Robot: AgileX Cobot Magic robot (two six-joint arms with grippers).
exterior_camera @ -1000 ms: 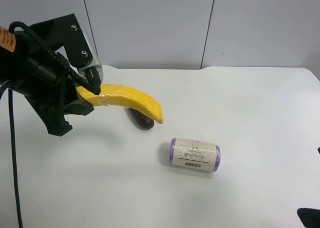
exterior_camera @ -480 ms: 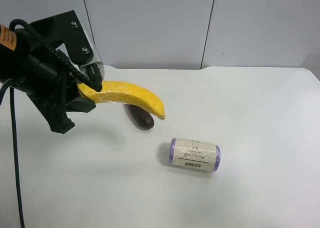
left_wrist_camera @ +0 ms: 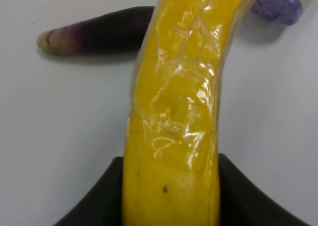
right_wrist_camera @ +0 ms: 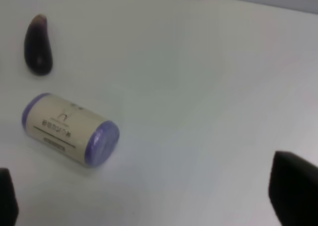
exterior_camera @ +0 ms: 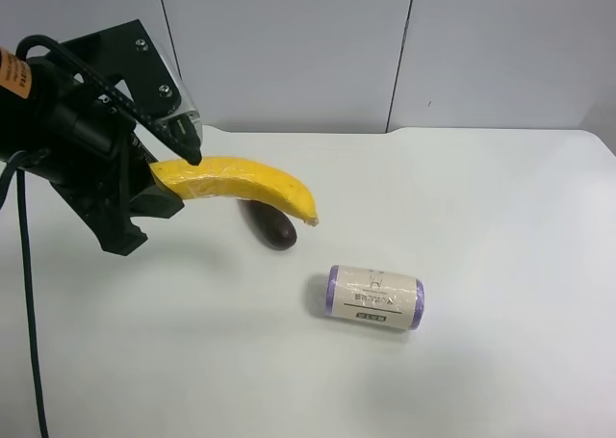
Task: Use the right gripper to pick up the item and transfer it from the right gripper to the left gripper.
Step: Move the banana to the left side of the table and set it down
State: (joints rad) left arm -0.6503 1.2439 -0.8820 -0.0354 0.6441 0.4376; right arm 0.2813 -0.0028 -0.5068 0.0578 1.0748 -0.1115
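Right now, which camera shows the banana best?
Exterior high view: the whole banana shows, one end in the left hand. The left wrist view crops it close up; the right wrist view misses it.

Left gripper (exterior_camera: pixel 173 176) clamps banana (exterior_camera: pixel 252 184) by one end, clear of white table (exterior_camera: pixel 481 217). Eggplant (exterior_camera: pixel 273 232) lies partly hidden behind the banana's free tip. Roll (exterior_camera: pixel 374 297) lies on its side nearby.

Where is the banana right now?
In the exterior high view's left half, the banana is off the table, clamped in the left gripper, its free tip over the eggplant.
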